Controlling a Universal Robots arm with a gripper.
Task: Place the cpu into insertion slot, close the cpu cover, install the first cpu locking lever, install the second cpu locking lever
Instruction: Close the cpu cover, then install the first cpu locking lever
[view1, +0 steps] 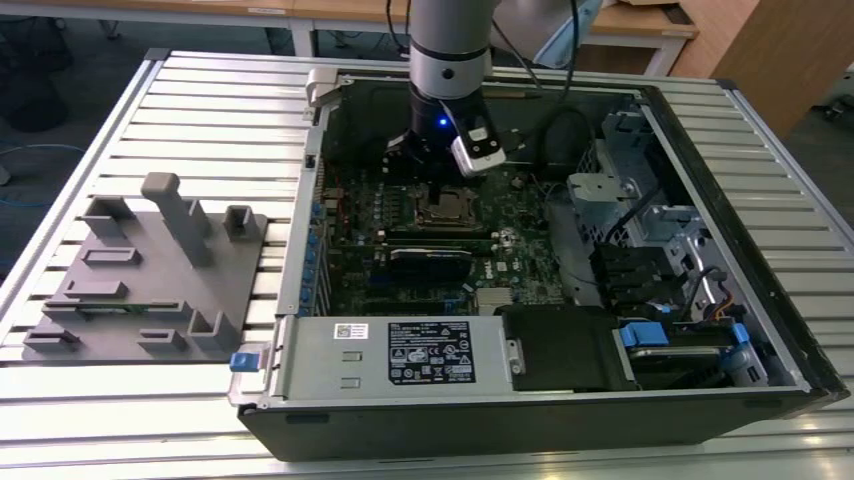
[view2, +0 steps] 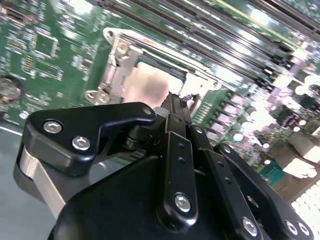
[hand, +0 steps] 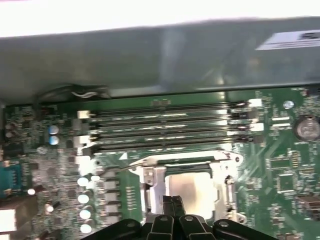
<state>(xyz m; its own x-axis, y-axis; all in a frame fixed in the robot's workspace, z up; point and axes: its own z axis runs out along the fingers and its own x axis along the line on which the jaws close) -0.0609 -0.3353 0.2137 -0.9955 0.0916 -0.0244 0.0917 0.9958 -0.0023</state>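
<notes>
Your pincer is clenched, fingertips pressed together, close over the cpu. The chip sits in the insertion slot (pale face showing through the closed cpu cover) inside the computer case on the table.

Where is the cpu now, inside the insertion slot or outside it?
Inside. In both wrist views the cpu lies flat within the metal rim of the insertion slot, its pale face showing just beyond the gripper.
</notes>
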